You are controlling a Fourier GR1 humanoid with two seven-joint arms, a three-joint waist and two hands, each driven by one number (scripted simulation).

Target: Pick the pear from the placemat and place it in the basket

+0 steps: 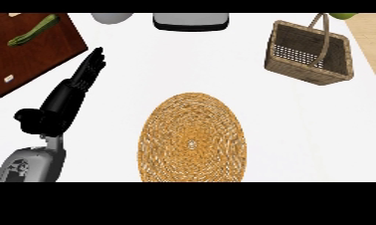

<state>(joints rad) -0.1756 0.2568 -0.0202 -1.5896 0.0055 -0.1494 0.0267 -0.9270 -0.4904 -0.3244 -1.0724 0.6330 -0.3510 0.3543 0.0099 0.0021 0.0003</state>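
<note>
We are looking straight down on the white counter (220, 69), and the round woven placemat (191, 138) sits low in the middle, golden-brown straw coiled in rings around a pale centre. Up at the far right stands the basket (308, 54), brown wicker, square-sided, its open mouth turned towards us, with mesh-like weave on the inside walls. Its thin handle (321, 35) arches up over it.

Now the pear (341, 15): all we get is a small yellow-green rounded sliver at the very top edge, just past the upper end of the handle and beyond the basket's far rim. It has smooth skin, lighter at the bottom curve. The rest of it is cut off by the edge of the view, so we cannot tell its full shape or what carries it. It is well apart from the placemat.

Over on the left, the left robot hand (66, 97) comes up from the lower edge on its black forearm. Its black fingers are straight and held together, pointing up and to the right, with the thumb sticking out to the left. It is wide open and holds nothing, and it is clear of the placemat.

Beyond its fingertips lies a dark wooden board (44, 55) with a long green vegetable (33, 30) on it. Along the top edge sit a grey bowl (112, 17) and a dark-rimmed grey tray (191, 21).
</note>
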